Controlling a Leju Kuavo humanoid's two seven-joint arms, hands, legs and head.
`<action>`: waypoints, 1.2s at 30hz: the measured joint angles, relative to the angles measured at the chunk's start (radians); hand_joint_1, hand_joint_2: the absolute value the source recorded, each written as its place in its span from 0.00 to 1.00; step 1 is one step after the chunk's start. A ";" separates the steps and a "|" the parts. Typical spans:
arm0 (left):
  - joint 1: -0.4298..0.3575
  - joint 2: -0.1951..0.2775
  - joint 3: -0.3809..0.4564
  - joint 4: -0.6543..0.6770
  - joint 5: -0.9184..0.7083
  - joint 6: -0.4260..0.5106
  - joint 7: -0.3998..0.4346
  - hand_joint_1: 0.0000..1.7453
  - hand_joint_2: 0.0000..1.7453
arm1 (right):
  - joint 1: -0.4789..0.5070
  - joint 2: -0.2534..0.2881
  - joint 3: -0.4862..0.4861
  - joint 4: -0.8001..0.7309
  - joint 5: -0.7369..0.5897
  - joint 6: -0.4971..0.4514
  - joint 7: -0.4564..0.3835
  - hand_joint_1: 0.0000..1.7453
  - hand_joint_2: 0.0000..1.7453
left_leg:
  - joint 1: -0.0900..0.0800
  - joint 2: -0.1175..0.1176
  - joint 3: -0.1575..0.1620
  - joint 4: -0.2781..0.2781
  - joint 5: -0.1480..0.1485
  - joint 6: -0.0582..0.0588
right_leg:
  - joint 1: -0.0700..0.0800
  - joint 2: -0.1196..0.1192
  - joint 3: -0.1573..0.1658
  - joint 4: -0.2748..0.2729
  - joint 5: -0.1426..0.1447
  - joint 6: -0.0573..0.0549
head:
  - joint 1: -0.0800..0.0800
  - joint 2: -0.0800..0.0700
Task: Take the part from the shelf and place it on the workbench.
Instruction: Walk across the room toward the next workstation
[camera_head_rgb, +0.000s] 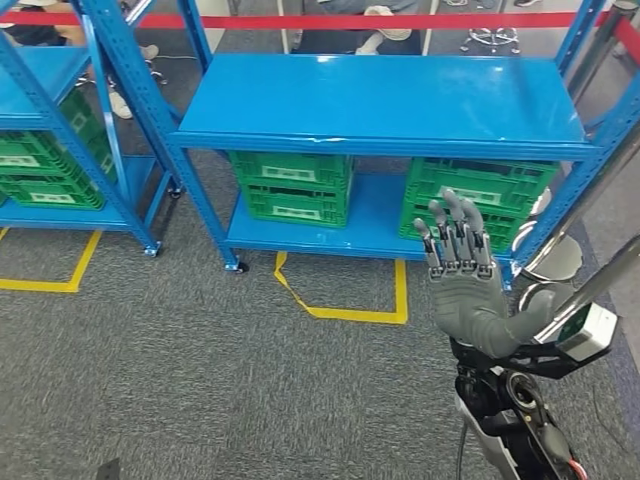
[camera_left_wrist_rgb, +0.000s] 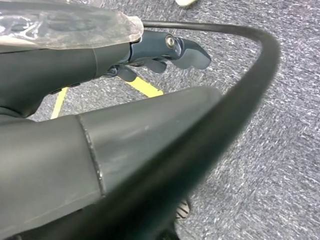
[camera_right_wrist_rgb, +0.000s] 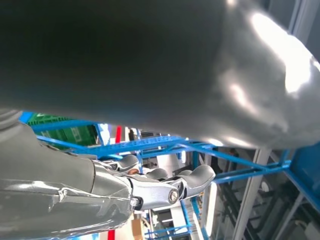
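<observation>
Right hand raised, fingers spread, before the blue metal shelf

The right hand holds nothing, fingers apart, near the blue metal shelf, whose top board lies bare; green slatted plastic crates sit below. The part cannot be made out, so this fits either reaching or returning. The left hand hangs over carpet, its grasp untellable.

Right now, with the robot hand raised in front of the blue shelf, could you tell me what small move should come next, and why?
Probably reach the right robot hand forward and down toward the green crate on the lower shelf. The hand is open and holds nothing, the top shelf looks bare, and no part is visible yet.
</observation>
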 joint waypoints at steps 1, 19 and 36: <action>0.002 0.000 0.000 0.000 0.000 0.000 0.000 0.00 0.00 | 0.000 0.000 0.000 0.000 0.000 0.000 0.000 0.00 0.00 | -0.001 0.000 -0.014 -0.014 0.008 0.004 | 0.002 0.003 0.012 0.000 -0.009 -0.001 | -0.004 0.000; 0.005 0.001 0.000 0.000 0.001 0.003 -0.003 0.00 0.00 | 0.000 0.000 -0.003 -0.004 0.000 -0.002 0.000 0.00 0.00 | -0.002 -0.007 0.182 -0.313 0.129 0.046 | -0.007 -0.006 -0.081 0.127 -0.046 0.059 | 0.029 0.000; -0.001 0.005 0.002 0.000 0.012 0.005 -0.010 0.00 0.00 | 0.021 -0.004 -0.031 0.016 -0.011 -0.033 0.012 0.00 0.00 | -0.006 -0.010 0.202 -0.333 0.110 0.030 | 0.000 -0.006 -0.052 0.029 0.030 0.015 | -0.011 0.000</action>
